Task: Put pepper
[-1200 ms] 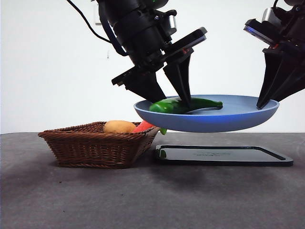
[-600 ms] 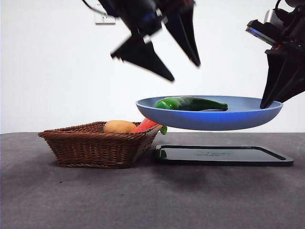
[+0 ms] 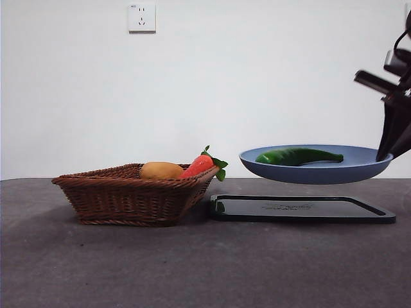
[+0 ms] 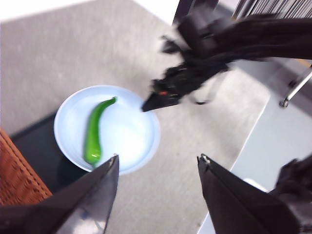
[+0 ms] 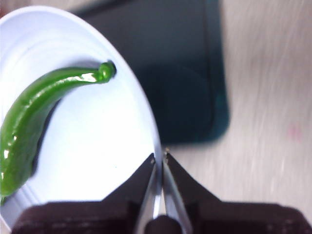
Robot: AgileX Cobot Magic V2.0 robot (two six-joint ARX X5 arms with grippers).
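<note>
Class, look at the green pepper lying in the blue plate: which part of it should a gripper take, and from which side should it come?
Probably the thick middle of the pepper, from straight above, jaws across its width. It lies flat and lengthwise in the blue plate, whose raised rim blocks a sideways approach, and its ends taper. The right gripper already clamps the rim, so the open left gripper would do it.

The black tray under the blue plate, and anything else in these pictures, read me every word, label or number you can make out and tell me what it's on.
Black tray: a faint line of print on its top in the front view, too small and dim to read.
Wall socket: a tiny mark near its top edge, too small to read.
Blue plate, pepper, basket: no text visible.
Nothing can be quoted.
</note>
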